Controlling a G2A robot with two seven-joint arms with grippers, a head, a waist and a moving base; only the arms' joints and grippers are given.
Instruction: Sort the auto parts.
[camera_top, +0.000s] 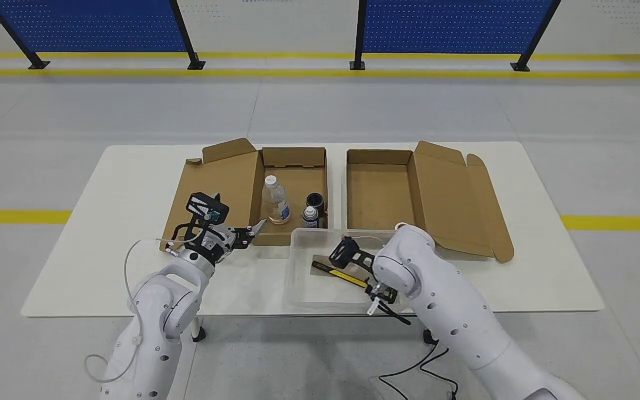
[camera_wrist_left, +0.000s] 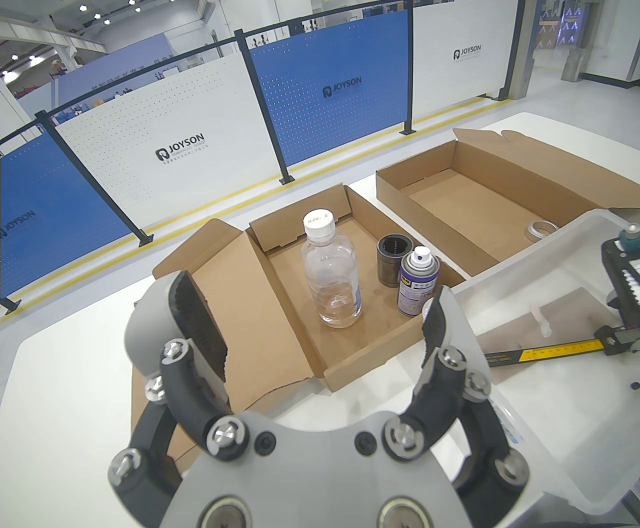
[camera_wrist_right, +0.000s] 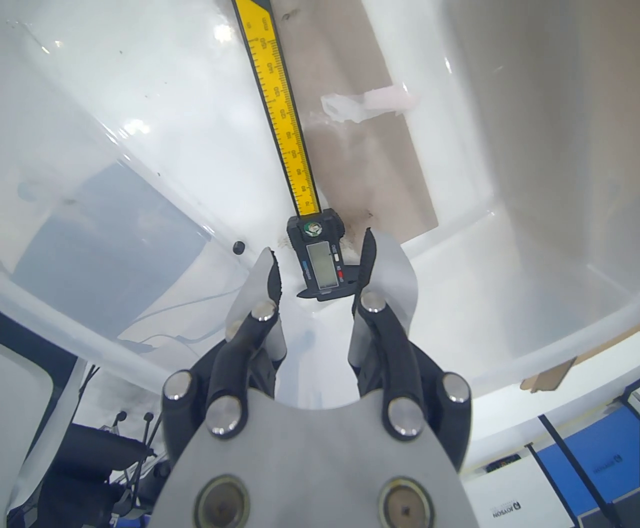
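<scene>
A digital caliper (camera_wrist_right: 286, 105) with a yellow scale lies in the clear plastic bin (camera_top: 300, 290). My right gripper (camera_wrist_right: 320, 265) is open down inside the bin, its fingers either side of the caliper's black display head (camera_wrist_right: 322, 262) with a gap showing. My left gripper (camera_wrist_left: 310, 295) hangs open and empty over the near edge of the left cardboard box (camera_wrist_left: 280, 320). That box holds a clear bottle (camera_wrist_left: 332, 280), a black cylinder part (camera_wrist_left: 392, 260) and a spray can (camera_wrist_left: 417, 282), all upright. In the top view the caliper (camera_top: 335, 272) sits just beside the right gripper (camera_top: 347, 254).
The right cardboard box (camera_top: 380, 195) stands open at the back; a metal ring (camera_wrist_left: 540, 229) lies by its near wall. A small clear plastic piece (camera_wrist_right: 370, 102) lies on the bin floor. Bare white table (camera_top: 120, 230) stretches left of the boxes.
</scene>
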